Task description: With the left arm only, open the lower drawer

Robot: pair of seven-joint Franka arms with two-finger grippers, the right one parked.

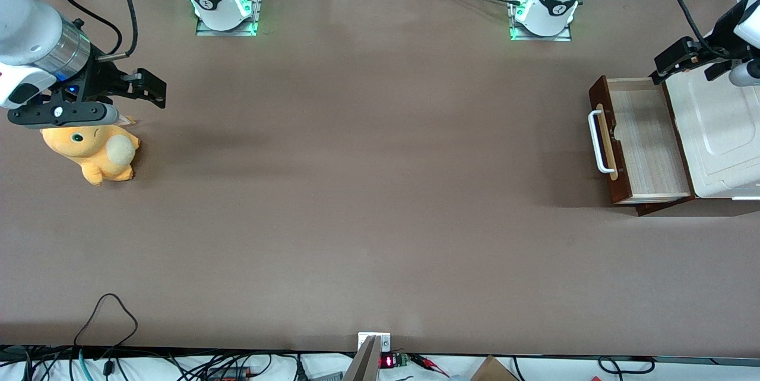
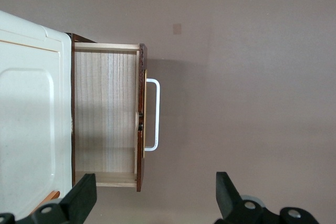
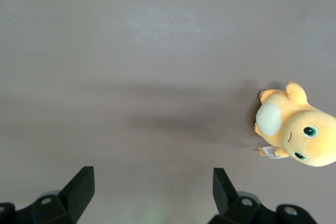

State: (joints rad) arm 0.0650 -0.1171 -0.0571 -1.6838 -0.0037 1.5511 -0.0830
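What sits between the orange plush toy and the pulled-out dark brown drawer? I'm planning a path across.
Nothing: the front view shows only bare brown table between the orange plush toy and the dark brown wooden drawer. The black left gripper hangs above the white cabinet, open.

the left arm is clad in white with a black cable; its black gripper is tipped by wedge-shaped fingers, set apart.

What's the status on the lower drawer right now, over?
Gripper open, holding nothing, raised above the cabinet. Lower drawer pulled out, pale inside showing, white handle free. Nothing in the way in front of it.
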